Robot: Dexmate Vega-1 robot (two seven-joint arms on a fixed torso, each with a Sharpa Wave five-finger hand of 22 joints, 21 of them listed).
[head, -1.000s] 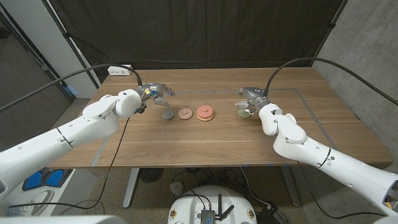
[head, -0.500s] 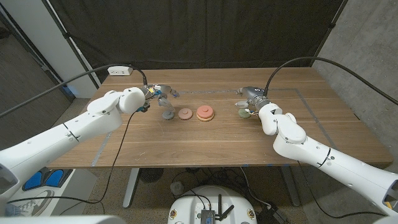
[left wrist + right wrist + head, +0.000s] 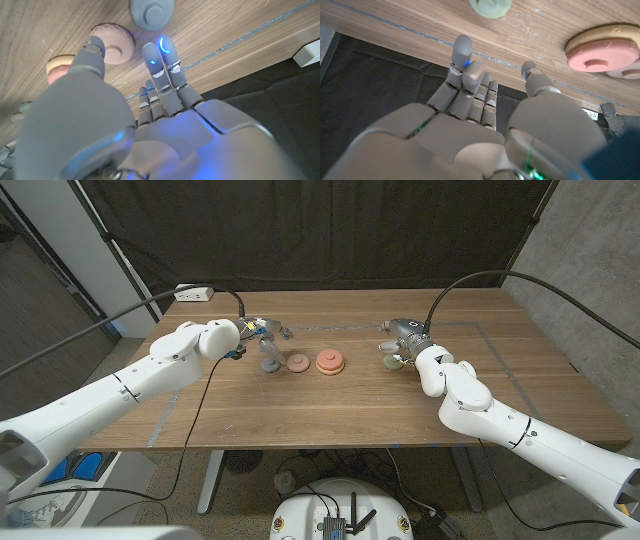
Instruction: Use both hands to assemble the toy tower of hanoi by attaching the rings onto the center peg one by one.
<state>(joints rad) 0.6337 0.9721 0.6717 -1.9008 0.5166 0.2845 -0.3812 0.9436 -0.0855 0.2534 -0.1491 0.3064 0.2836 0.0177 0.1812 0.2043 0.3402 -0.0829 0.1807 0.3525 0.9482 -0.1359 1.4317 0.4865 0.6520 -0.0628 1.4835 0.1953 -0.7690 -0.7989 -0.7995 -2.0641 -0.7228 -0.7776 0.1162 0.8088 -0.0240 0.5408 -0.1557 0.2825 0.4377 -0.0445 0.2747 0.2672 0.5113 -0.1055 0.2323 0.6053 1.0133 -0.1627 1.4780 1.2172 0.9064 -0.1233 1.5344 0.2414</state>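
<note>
We are bringing the left robot hand (image 3: 262,332) to the pink ring, fingers apart and holding nothing. The grey ring is lying on the bench (image 3: 330,415) at nine o'clock from the orange base (image 3: 330,361), with the pink ring (image 3: 297,363) between them. The right robot hand (image 3: 397,340) is probably empty beside the pale green ring (image 3: 392,363). We should straddle the pink ring before closing.

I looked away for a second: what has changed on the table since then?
The left robot hand has moved toward the table's middle and now hovers part open by the pink ring. The pink ring, the stacked base, the green ring and the right robot hand stayed put.
</note>
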